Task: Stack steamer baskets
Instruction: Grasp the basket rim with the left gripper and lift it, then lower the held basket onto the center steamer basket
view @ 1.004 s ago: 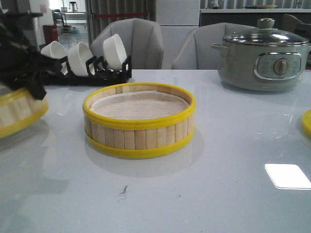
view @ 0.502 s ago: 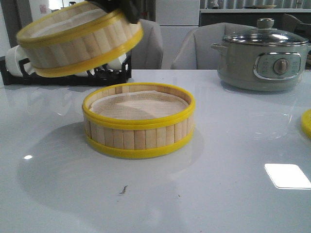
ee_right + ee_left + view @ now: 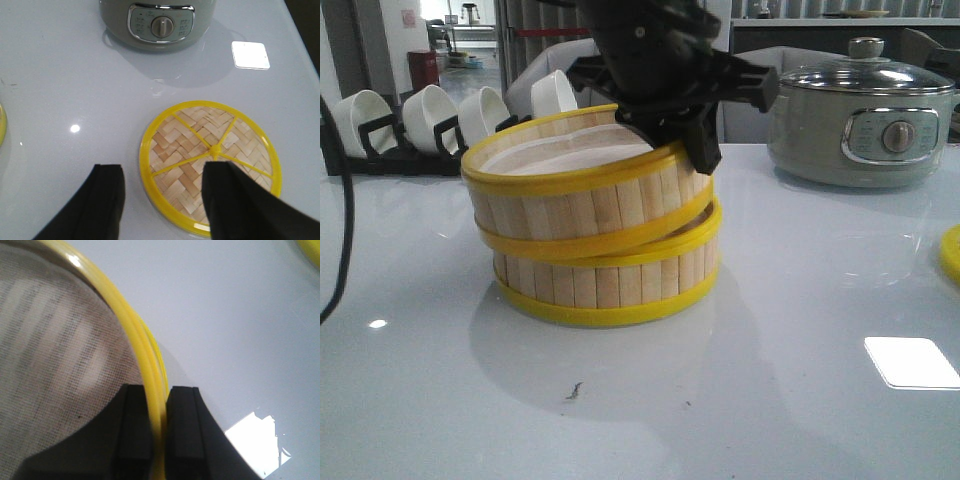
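A steamer basket [image 3: 610, 285] with pale slats and yellow rims stands on the white table. A second steamer basket [image 3: 565, 205] sits tilted on top of it. Its left side is low against the lower basket's rim and its right side is raised. My left gripper [image 3: 695, 140] is shut on the right rim of the upper basket. In the left wrist view the gripper [image 3: 159, 390] pinches the yellow rim [image 3: 137, 340], with the white liner [image 3: 55, 350] inside. My right gripper [image 3: 164, 167] is open and empty above a round woven lid [image 3: 187, 145].
A grey-green electric pot [image 3: 860, 120] with a glass lid stands at the back right, also in the right wrist view [image 3: 159, 22]. White bowls in a black rack [image 3: 430, 125] stand at the back left. The lid's yellow edge [image 3: 952, 255] shows at the far right. Grey chairs stand behind the table.
The left arm has carried the second basket from the left, up through the air, then down and right onto the standing basket, where it now sits tilted.
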You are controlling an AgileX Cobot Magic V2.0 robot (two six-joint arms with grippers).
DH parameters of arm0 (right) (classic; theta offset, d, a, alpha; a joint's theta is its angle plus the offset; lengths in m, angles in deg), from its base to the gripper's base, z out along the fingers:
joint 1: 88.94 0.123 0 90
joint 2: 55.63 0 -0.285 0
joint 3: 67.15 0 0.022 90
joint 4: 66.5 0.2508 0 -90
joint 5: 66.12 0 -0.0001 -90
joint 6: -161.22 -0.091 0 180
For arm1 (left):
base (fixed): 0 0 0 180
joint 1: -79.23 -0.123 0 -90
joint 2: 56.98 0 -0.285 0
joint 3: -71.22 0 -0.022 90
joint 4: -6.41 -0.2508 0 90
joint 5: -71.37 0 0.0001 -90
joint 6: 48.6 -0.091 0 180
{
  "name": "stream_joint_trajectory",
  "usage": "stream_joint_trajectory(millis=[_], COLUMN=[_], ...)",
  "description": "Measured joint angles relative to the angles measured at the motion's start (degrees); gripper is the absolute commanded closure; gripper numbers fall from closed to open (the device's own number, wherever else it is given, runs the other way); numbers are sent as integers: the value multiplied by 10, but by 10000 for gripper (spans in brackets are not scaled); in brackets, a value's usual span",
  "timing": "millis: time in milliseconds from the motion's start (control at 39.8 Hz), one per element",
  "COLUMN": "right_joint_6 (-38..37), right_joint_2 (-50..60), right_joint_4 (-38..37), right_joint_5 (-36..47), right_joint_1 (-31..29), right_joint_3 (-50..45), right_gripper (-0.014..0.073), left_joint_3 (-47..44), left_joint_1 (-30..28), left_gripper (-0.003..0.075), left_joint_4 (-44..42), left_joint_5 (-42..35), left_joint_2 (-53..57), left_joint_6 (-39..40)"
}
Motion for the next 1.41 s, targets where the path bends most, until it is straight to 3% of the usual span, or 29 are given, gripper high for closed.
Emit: stream_joint_trajectory(millis=[1406], right_joint_6=[0], right_joint_2=[0], right_joint_4=[1], right_joint_5=[-2], right_joint_1=[0], right_joint_3=[0], right_gripper=[134], left_joint_3=[0], left_joint_1=[-1], left_gripper=[632], left_joint_4=[64], left_joint_5=[-46], left_joint_2=[-17], left_joint_6=[-18])
